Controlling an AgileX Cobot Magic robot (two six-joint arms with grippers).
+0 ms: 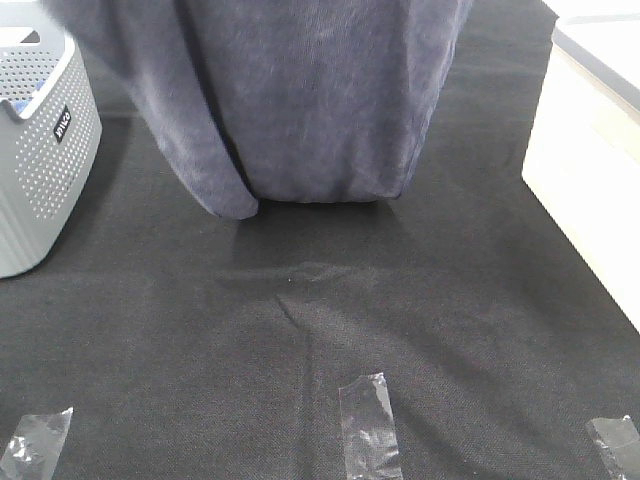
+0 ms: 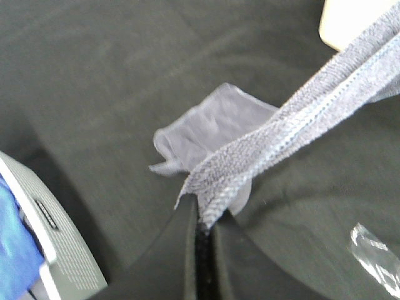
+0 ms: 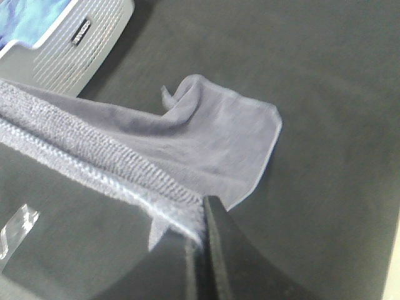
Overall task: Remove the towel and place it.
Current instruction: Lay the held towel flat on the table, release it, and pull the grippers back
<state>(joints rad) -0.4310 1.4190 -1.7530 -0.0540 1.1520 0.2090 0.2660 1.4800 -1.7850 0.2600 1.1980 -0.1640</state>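
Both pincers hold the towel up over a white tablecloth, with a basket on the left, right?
Not quite: the tablecloth is black, not white, as the high view shows. The left pincer and right pincer do hold the towel up, and the basket is on the left.

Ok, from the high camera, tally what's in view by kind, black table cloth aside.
Towel: 1
Grey perforated basket: 1
Clear tape strips: 3
White box: 1
Total: 6
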